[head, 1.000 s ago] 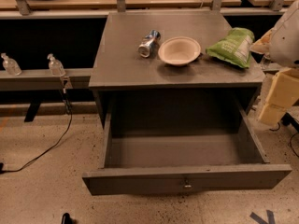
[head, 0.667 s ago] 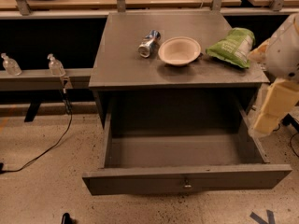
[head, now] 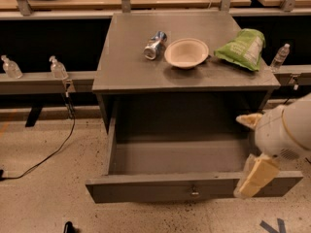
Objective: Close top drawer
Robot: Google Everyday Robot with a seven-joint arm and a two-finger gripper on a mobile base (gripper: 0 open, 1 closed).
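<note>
In the single camera view, looking down on a dark-grey cabinet, the wide, deep, dark-grey top drawer (head: 146, 192) stood pulled far out toward the camera, its flat front panel carrying a small round metal knob (head: 194, 193) at the centre. The white arm's cream-coloured claw (head: 253, 177) had dropped over the past second from beside the cabinet's right edge, level with the surface, to the right end of the drawer's front panel, where it overlapped the top edge of the panel. Whether it was touching the panel could not be told, but it was open. The drawer itself had not shifted in that time, so the closing had probably not begun. The descent looked like lining up for a push on the front. Inside the drawer only the bare grey floor and walls showed, with nothing in it. On the cabinet's surface (head: 126, 67) lay a crushed silver can (head: 154, 45) on its side, just beside a shallow cream bowl (head: 186, 52) that appeared to hold nothing, and to the right a crinkled green snack bag (head: 243, 49) close to the bowl. None of these stood in the way of the drawer.
</note>
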